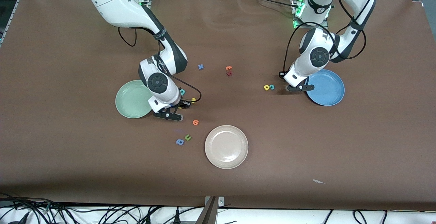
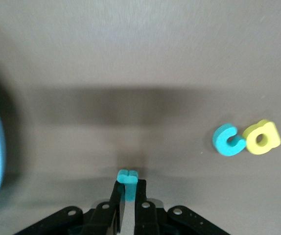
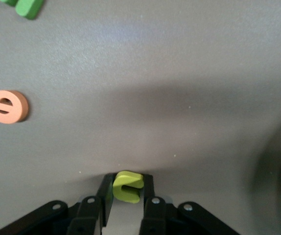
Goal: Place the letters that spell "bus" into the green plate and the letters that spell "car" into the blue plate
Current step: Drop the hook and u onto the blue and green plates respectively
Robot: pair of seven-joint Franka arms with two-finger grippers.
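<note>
The left tool (image 2: pixel 129 192) is pinched tight on the small teal "r" (image 2: pixel 128 177) just beside the blue plate's (image 1: pixel 332 96) rim, with the teal "c" (image 2: pixel 227 140) and yellow "a" (image 2: pixel 263 137) nearby on the bench (image 1: pixel 68 149). The right tool (image 3: pixel 127 196) is closed narrow on a yellow letter (image 3: pixel 128 186) — just beside the green plate (image 1: pixel 131 103).
</note>
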